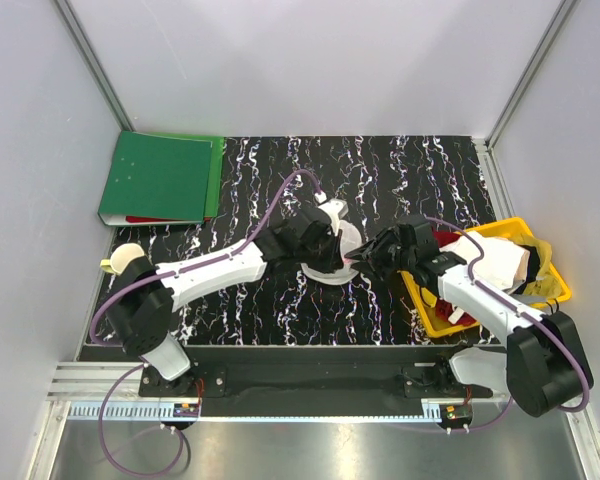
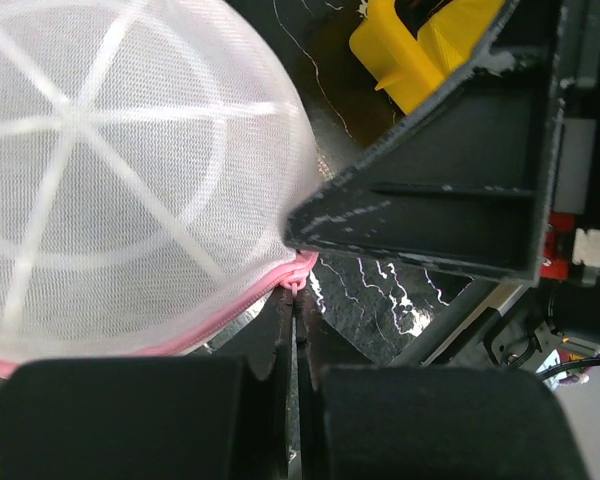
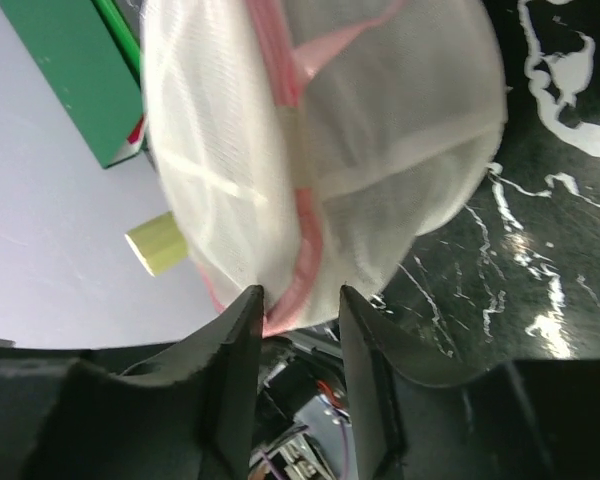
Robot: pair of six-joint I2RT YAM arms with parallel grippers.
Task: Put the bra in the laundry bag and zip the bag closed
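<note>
The bench [image 1: 280,310] had bare room near me, but the yellow basket [image 1: 435,318] sat close on my right. The laundry bag [image 1: 338,255] was in the middle, between my tools. I saw no black bra in it or anywhere, so packing and zipping looked left to do. My left tool [image 2: 295,300] pinched the bag's pink rim [image 2: 220,325] tight. My right tool [image 3: 300,305] stood open around that rim.

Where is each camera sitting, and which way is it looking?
Top: high behind the robot, looking down at the table; left arm and right arm meet at the laundry bag.
Left wrist: on its arm, looking along the shut left end effector at the bag's spoked end.
Right wrist: on its arm, looking past the open right end effector at the bag's pink rim.
Shared: all three see the bag.
</note>
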